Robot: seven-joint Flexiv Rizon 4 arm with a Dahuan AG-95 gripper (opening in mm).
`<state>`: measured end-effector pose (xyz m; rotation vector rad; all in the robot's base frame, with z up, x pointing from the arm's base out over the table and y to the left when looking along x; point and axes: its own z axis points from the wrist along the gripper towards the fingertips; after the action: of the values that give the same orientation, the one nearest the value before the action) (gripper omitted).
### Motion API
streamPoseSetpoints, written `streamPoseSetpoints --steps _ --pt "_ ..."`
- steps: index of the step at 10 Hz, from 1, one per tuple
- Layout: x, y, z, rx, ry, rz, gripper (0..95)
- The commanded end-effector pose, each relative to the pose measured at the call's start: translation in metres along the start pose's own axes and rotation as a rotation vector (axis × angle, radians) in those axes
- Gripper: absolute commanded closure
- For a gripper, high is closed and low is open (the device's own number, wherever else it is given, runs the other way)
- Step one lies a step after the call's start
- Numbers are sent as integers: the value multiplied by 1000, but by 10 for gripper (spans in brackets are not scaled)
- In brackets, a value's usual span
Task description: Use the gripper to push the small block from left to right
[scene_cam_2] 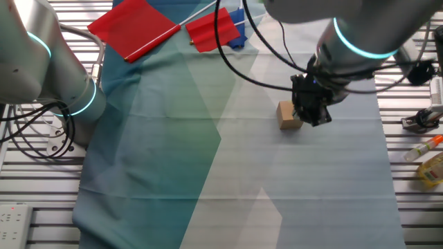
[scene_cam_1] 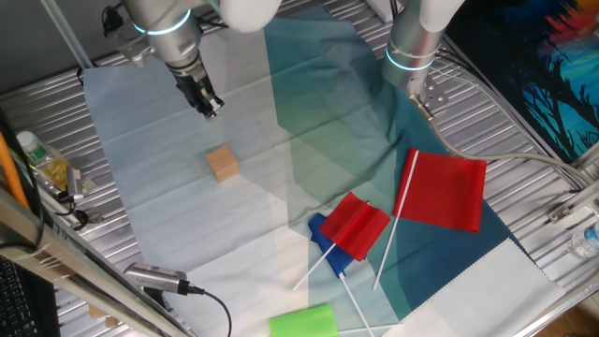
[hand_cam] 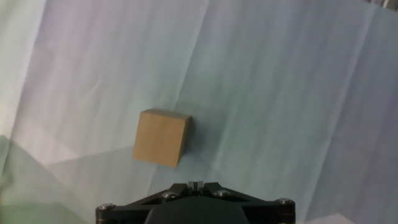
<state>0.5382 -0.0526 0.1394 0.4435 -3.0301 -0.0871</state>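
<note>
The small block (scene_cam_1: 223, 164) is a tan wooden cube resting on the pale blue part of the cloth. It also shows in the other fixed view (scene_cam_2: 288, 115) and in the hand view (hand_cam: 161, 137). My gripper (scene_cam_1: 209, 109) hangs above the cloth, behind and a little left of the block in one fixed view, not touching it. In the other fixed view the gripper (scene_cam_2: 315, 115) sits just right of the block. In the hand view the gripper (hand_cam: 196, 184) has its fingers pressed together with nothing between them.
Two red flags (scene_cam_1: 447, 190) (scene_cam_1: 357, 225) on white sticks lie right of the block, with a blue flag (scene_cam_1: 327, 241) under the smaller one. A bright green piece (scene_cam_1: 302, 322) lies at the front edge. A second arm's base (scene_cam_1: 413, 47) stands at the back right.
</note>
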Motion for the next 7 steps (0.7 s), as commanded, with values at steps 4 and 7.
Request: streamPoseSetpoints --steps 4,7 --pt "-9 -3 17 -5 -8 38 950" --pt "-8 -3 16 7 -13 10 950"
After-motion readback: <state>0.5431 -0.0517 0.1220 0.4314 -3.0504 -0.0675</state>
